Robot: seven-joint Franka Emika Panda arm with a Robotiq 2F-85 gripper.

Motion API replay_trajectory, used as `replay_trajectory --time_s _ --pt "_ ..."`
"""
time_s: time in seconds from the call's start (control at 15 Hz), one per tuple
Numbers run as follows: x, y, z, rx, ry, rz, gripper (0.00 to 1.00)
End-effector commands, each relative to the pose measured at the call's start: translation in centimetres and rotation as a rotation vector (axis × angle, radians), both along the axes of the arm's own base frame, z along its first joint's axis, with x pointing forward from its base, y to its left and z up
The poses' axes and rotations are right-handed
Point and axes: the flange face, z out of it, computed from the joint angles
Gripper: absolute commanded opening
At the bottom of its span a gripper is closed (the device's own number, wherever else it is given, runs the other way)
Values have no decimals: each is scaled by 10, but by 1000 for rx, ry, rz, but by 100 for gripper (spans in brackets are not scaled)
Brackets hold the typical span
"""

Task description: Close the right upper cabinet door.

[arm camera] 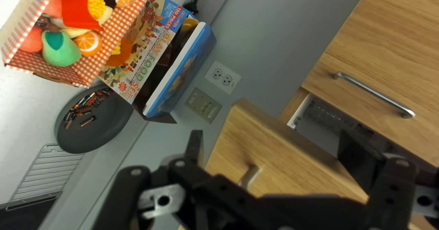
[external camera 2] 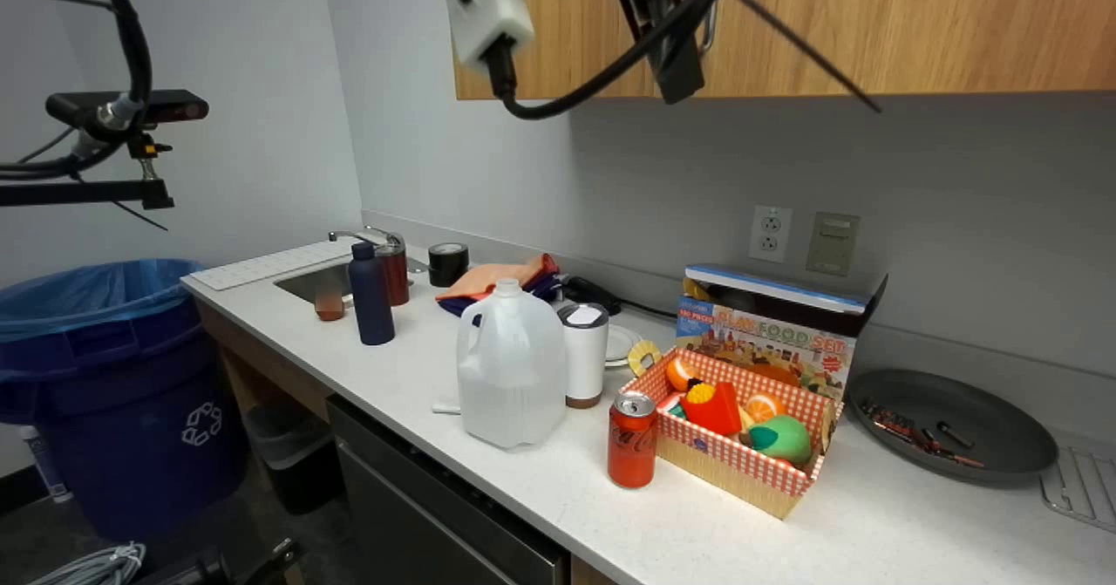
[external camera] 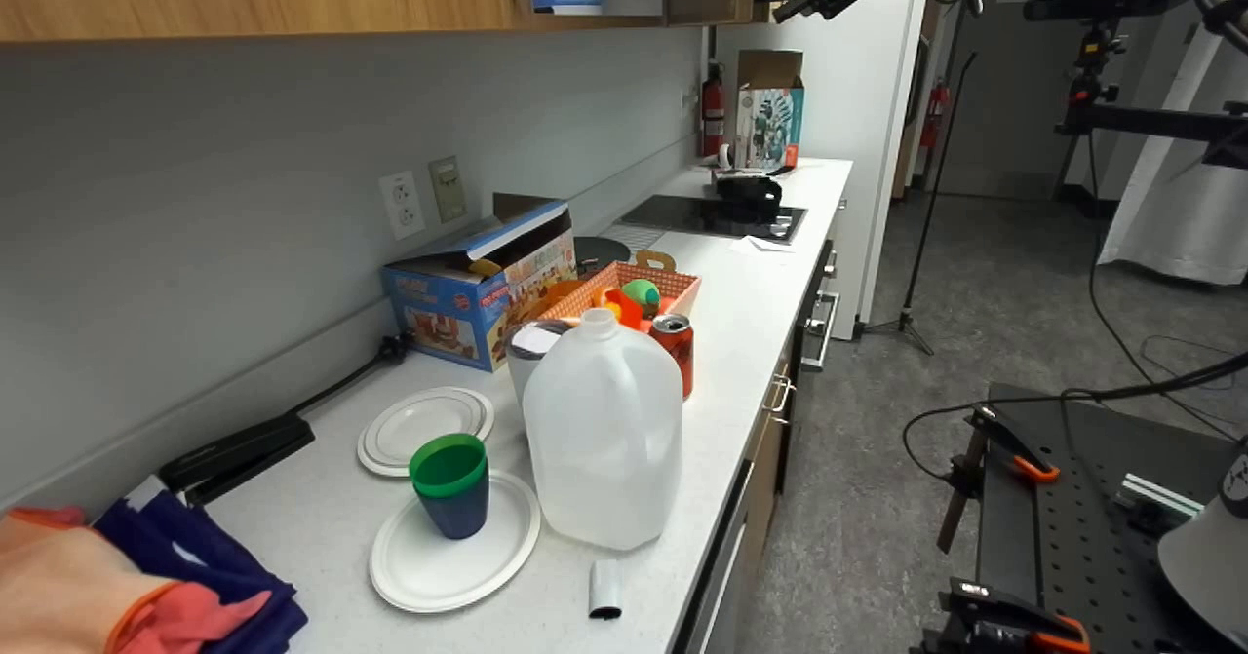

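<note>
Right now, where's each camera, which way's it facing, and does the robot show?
Exterior view: above the white countertop, facing the flat black cooktop; black gripper up top.
Exterior view: nearer the cooktop, facing the grey wall, navy plastic recycling bin at left; gripper up top.
Wrist view: behind the gripper, which shows at bottom, facing the open light-brown wooden door.
Both exterior views show the translucent plastic jug.

A red can (external camera 2: 633, 445) stands near a plastic jug (external camera 2: 513, 376).
</note>
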Motion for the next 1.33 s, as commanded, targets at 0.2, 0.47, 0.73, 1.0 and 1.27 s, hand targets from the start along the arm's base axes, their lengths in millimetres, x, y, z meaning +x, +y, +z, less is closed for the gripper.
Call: replay_trajectory --time_s 0.2,0.47,0.73,1.0,1.27 --pt "-21 -51 42 -59 17 86 100" --pt "-21 -52 33 -63 16 75 100" --pt "-11 -33 13 -54 40 79 100" --pt "-2 -25 -14 -79 29 59 100" --pt "11 -20 -42 -152 -16 14 100"
